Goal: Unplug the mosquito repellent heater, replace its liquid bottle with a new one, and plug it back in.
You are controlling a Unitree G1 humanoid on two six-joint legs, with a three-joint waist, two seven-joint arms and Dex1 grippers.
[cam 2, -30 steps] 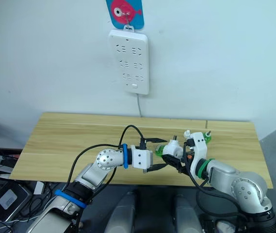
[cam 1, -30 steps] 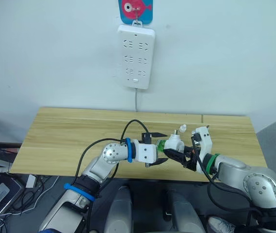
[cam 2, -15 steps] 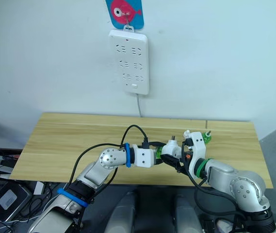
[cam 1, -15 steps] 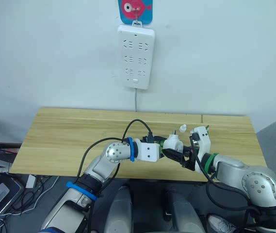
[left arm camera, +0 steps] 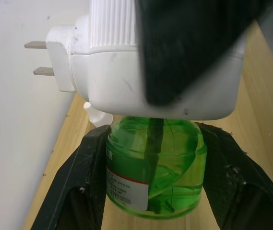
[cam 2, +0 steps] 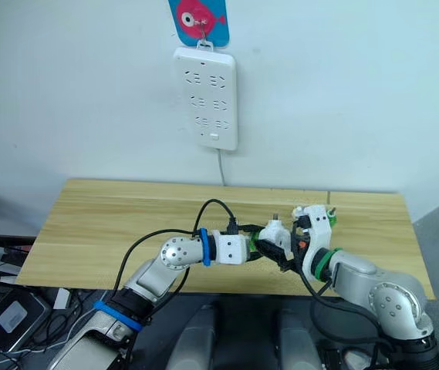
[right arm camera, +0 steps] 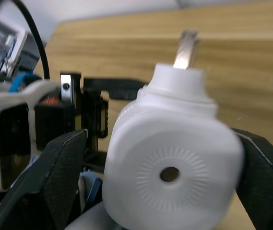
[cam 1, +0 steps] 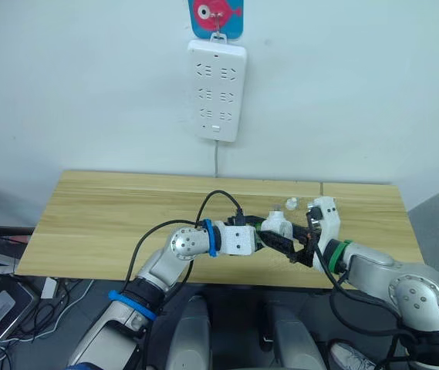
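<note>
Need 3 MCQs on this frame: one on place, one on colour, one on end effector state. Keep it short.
1. Where is the mosquito repellent heater?
A. plugged into the wall power strip
B. between the two end effectors over the table
C. lying on the floor

2. What colour is the liquid bottle under the heater?
A. green
B. red
C. blue

3. What is the left end effector doing?
A. hanging open, away from everything
B. shut on the power strip's cord
C. shut on the bottle

Answers:
1 B: the head views show the heater between both arms above the table, and the power strip has nothing plugged in.
2 A: the left wrist view shows a clear green bottle.
3 C: its black fingers press both sides of the bottle, while the right end effector is open around the heater.
</note>
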